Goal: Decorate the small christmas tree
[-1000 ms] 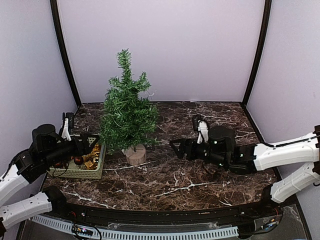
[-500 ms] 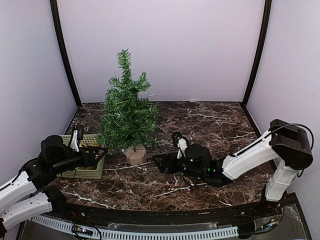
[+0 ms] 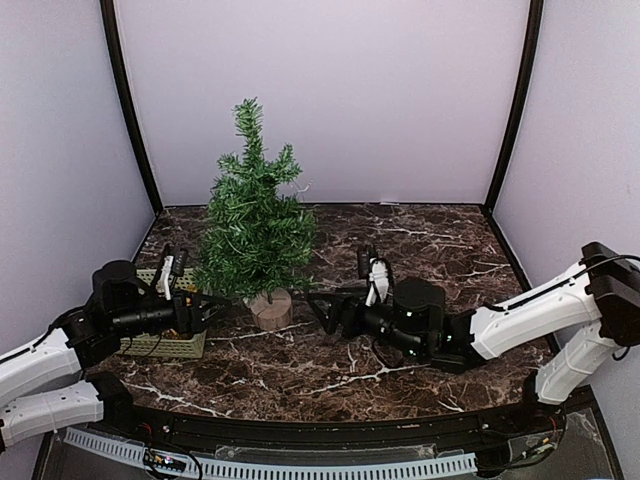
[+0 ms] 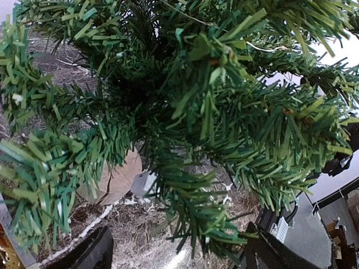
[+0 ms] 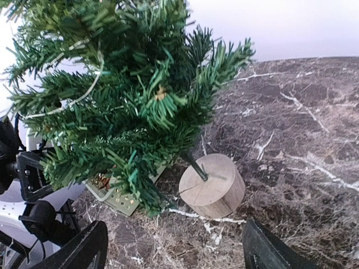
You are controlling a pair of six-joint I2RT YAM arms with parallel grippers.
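The small christmas tree (image 3: pixel 255 225) stands upright left of the table's centre on its round wooden stump (image 3: pixel 270 309). My left gripper (image 3: pixel 203 310) is open just left of the stump, under the lowest branches. In the left wrist view the branches (image 4: pixel 185 112) fill the frame, and the tips of one hang between the spread fingers (image 4: pixel 92 253); nothing is held. My right gripper (image 3: pixel 320 305) is open just right of the stump and faces it. The right wrist view shows the stump (image 5: pixel 213 186) ahead of the empty gripper (image 5: pixel 174 255), with the tree (image 5: pixel 123 95) above.
A pale green basket (image 3: pixel 160 345) with gold and red ornaments sits left of the tree, partly under my left arm; its perforated wall (image 5: pixel 115 197) shows beneath the branches. A thin light string (image 5: pixel 84 92) runs through the branches. Dark marble tabletop (image 3: pixel 400 375), walls behind and beside.
My left gripper has moved right, from over the basket to under the tree's lower branches. My right gripper has moved left toward the stump. Both stay open.
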